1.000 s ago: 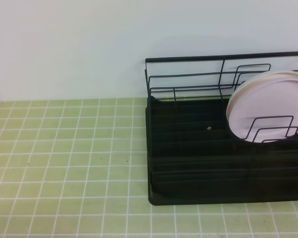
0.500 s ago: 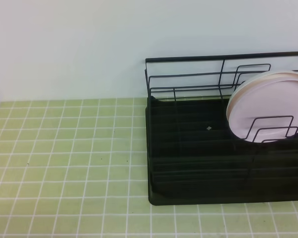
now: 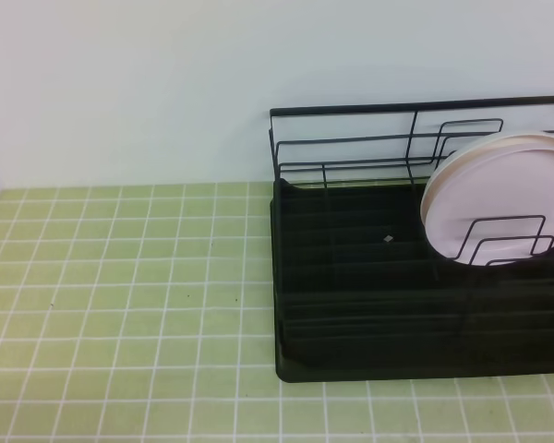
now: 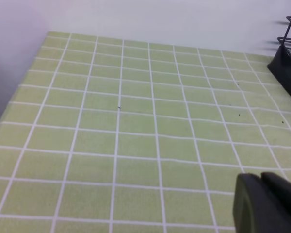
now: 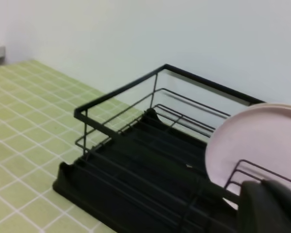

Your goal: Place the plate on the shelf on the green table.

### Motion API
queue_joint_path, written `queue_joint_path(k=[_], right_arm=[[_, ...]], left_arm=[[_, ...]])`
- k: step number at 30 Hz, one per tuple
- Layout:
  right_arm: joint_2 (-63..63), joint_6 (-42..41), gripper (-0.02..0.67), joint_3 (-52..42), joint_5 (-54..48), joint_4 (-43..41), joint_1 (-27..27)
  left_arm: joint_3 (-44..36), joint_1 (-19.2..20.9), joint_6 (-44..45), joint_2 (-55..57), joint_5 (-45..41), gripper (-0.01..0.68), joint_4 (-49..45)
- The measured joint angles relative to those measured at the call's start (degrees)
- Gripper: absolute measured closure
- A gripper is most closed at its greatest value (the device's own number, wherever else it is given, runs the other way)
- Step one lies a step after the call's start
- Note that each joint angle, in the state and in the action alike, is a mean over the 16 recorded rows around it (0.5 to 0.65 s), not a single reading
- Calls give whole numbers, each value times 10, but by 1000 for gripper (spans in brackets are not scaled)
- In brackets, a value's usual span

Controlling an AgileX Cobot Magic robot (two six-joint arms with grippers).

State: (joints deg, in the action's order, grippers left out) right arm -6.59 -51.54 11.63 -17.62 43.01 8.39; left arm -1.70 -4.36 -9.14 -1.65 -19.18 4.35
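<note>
The pale pink plate [image 3: 508, 185] stands upright on its edge in the right end of the black wire shelf [image 3: 351, 305], leaning among the slot dividers. The shelf rests on the green table [image 3: 120, 277]. Neither gripper appears in the exterior view. In the left wrist view my left gripper [image 4: 263, 204] hangs over bare tiles [image 4: 136, 121], its fingers pressed together and holding nothing. In the right wrist view my right gripper [image 5: 267, 206] is shut and empty, near the plate [image 5: 247, 141] and apart from it, over the shelf [image 5: 136, 174].
A white wall runs behind the table. The shelf's left corner [image 4: 288, 68] shows at the right edge of the left wrist view. The table's left edge [image 4: 19, 87] drops off beside a grey surface. Open tiles lie left of the shelf.
</note>
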Motion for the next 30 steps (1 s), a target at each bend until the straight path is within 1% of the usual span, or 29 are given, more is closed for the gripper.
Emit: queue_joint_path(k=[5,11,14,18,21,23,30], right_arm=[[38,103,652,-51,80,-97,-2],[75,291,652,-109,143,-270,-12],[83,378,652,-126,133,-355,-19],[85,469,652,-132,87,-451,-27],[85,520,652,-132,50,-500,-32],[85,542,652,-132,30,-519,-33],[86,561,652,-132,2,-532,-34]], left_arm=[[-1,0,0,0,1,675,0],[-2,0,0,0,2,675,-1],[-4,0,0,0,2,675,-1],[-4,0,0,0,3,675,-1],[-4,0,0,0,3,675,-1],[-4,0,0,0,2,675,-1],[-4,0,0,0,3,675,-1]])
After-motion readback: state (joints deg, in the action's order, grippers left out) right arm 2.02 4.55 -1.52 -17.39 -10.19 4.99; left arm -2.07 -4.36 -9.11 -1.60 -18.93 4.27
